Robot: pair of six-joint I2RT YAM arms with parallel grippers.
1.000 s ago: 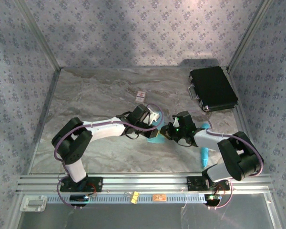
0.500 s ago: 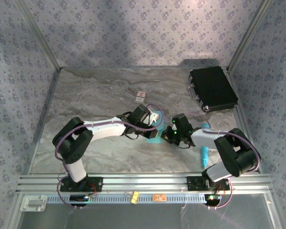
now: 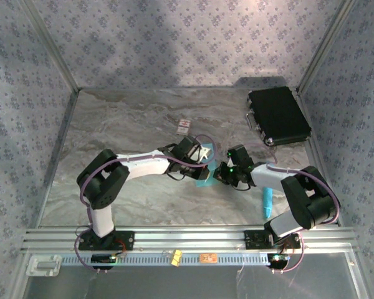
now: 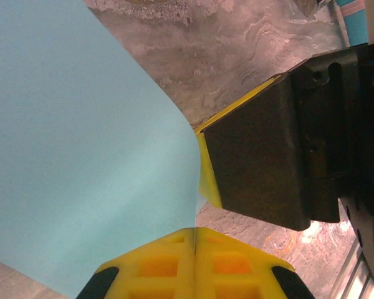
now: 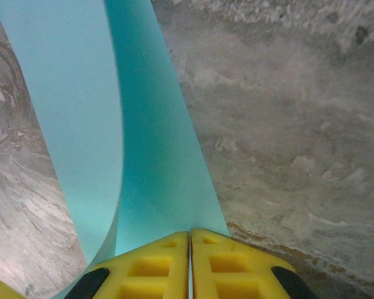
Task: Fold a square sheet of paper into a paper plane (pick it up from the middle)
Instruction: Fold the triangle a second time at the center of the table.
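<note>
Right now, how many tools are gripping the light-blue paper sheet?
2. The left tool pinches the thin light-blue square paper sheet from the left; the right tool clamps it from the right, both at mid-table.

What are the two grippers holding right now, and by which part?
Both are shut on the light-blue sheet of paper: the left gripper pinches its edge, the right gripper pinches where the sheet curls over on itself.

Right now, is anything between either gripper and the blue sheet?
Nothing visible. The left gripper is shut on the square sheet of paper, and the right gripper is shut on it too. The paper runs straight into both closed finger pairs, above the table.
</note>
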